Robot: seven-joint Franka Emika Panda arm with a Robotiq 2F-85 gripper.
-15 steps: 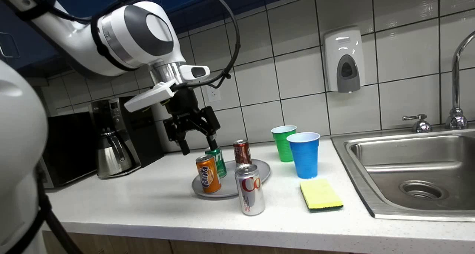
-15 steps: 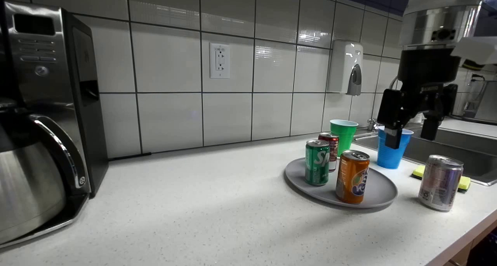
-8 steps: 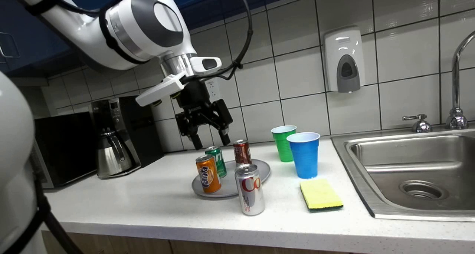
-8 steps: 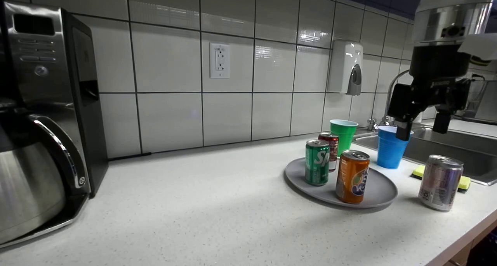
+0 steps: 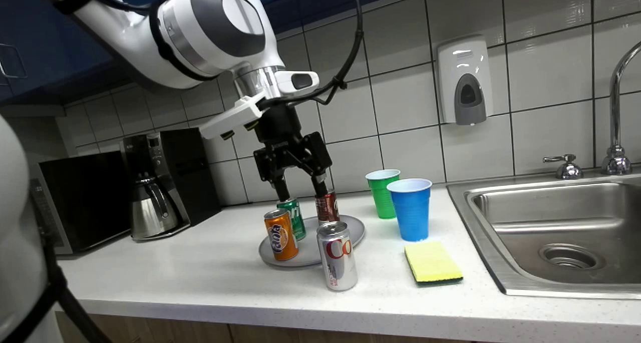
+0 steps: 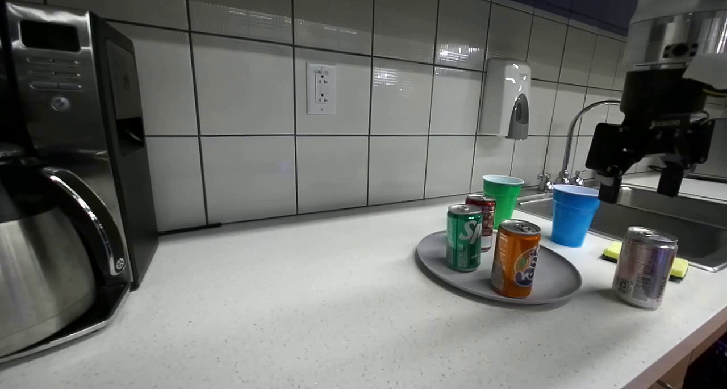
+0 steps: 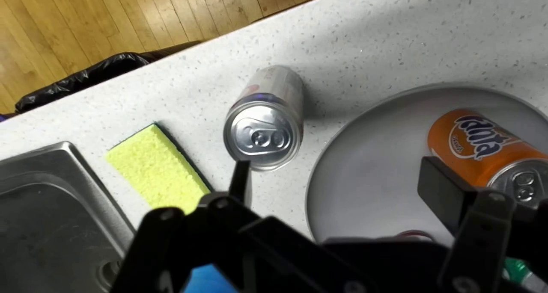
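The jaws are standing wide apart, holding nothing, and this past second they're sweeping sideways above the table [image 5: 175, 275], leaving the green can [image 6: 463, 241] behind and nearing the silver can [image 7: 266, 117]! That one's standing upright by the front edge, just off the grey plate [image 7: 364, 186], showing right past one jaw in the wrist view, so it's looking like the can coming into reach. No can is budging: the green can, the orange can [image 5: 280, 237] and the dark red can [image 5: 328, 208] are all staying on the plate. Farther out, the yellow sponge [image 7: 158, 169] is lying between silver can and sink [image 5: 482, 233], the blue cup [image 5: 410, 210] standing farther back.
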